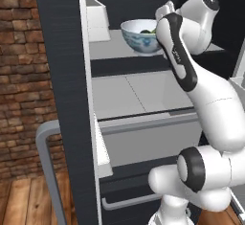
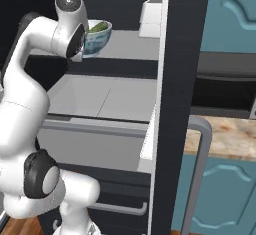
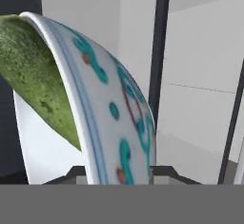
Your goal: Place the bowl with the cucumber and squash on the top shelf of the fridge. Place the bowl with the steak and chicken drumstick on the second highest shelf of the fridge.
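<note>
The white bowl with the blue pattern [image 1: 138,38] [image 2: 98,40] rests on the fridge's top shelf [image 1: 112,50] [image 2: 131,49], toward the side of my arm. A light-green cucumber [image 2: 98,27] [image 3: 38,75] lies inside it; the squash is hidden by the bowl's wall and my arm. In the hand view my gripper [image 3: 121,173] straddles the bowl's wall [image 3: 119,118], one finger inside and one outside; whether they still press on it is unclear. The second highest shelf [image 1: 136,92] [image 2: 100,96] lies bare below. The bowl with the steak and chicken drumstick is out of view.
The open fridge door [image 1: 62,75] [image 2: 177,79] stands edge-on beside the shelves, its grey handle [image 1: 45,162] [image 2: 198,169] sticking out low. A white box [image 1: 98,20] [image 2: 150,16] sits at the door side of the top shelf. A drawer front [image 1: 148,140] closes the space under the shelves.
</note>
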### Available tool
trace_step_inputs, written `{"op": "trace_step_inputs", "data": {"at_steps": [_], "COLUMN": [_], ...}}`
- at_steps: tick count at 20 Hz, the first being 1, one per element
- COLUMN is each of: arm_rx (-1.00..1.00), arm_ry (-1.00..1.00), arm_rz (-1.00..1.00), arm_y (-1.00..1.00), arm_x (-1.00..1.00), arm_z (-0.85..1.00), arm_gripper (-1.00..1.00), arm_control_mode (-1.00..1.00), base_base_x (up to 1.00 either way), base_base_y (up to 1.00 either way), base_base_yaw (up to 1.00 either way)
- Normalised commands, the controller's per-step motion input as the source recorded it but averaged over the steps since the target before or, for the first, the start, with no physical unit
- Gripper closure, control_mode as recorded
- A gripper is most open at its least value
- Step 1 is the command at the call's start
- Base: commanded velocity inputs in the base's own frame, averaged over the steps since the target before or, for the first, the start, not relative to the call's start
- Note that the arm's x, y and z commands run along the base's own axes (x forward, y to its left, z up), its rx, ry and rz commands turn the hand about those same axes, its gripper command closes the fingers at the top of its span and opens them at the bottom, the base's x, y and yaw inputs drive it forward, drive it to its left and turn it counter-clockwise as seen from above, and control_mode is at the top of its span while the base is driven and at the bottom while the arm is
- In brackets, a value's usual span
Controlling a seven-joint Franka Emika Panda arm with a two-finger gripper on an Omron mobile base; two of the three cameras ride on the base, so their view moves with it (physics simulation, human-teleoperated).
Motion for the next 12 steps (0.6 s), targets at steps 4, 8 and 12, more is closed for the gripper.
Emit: {"op": "trace_step_inputs", "data": {"at_steps": [4,8,12], "arm_rx": [0.0,0.0,-0.02], "arm_ry": [0.14,0.01,-0.01], "arm_rz": [-0.02,-0.05,-0.03], "arm_y": [0.0,0.0,0.02], "arm_x": [1.0,1.0,0.16], "arm_z": [0.0,-0.19,-0.03], "arm_gripper": [1.0,1.0,-1.0], "arm_control_mode": [-1.0,-1.0,-1.0], "base_base_x": [0.0,0.0,0.0], "base_base_y": [0.0,0.0,0.0], "base_base_yaw": [0.0,0.0,0.0]}}
